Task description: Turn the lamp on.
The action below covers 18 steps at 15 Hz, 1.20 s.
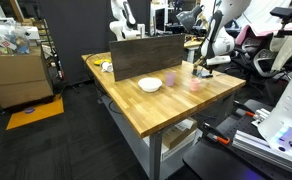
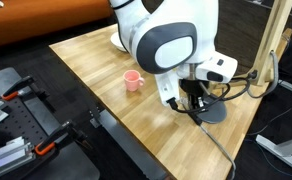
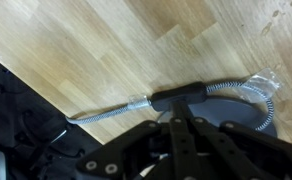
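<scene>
The lamp has a slim tan jointed arm (image 2: 277, 48) rising at the table's corner and a small dark round base (image 2: 217, 114), which also shows in the wrist view (image 3: 238, 116). A braided cable with a black inline switch (image 3: 181, 97) lies across the base's edge. My gripper (image 2: 193, 100) points down at the base. In the wrist view its two fingers (image 3: 182, 110) are pressed together, with their tips on the black switch. The lamp head is out of the wrist view. In an exterior view my arm (image 1: 214, 45) stands at the table's far corner.
A pink cup (image 2: 133, 80) stands on the wooden table (image 2: 96, 70), a short way from my gripper. It also shows in an exterior view (image 1: 171, 77), beside a white bowl (image 1: 150, 85). A dark upright board (image 1: 146, 55) stands at the back. The table edge runs close to the lamp base.
</scene>
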Available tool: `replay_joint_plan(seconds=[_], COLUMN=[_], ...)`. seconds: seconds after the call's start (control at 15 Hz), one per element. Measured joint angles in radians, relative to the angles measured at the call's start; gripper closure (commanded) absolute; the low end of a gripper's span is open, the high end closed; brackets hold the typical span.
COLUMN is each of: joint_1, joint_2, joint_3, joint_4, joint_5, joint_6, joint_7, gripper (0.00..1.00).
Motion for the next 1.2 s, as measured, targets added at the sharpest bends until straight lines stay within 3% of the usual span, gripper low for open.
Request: replay_joint_plan(seconds=[1.2], joint_1=[0.003], joint_2=[0.069], joint_3=[0.007], joint_4=[0.066], joint_5=[0.0], joint_6=[0.0], joint_7=[0.0], gripper=[1.0])
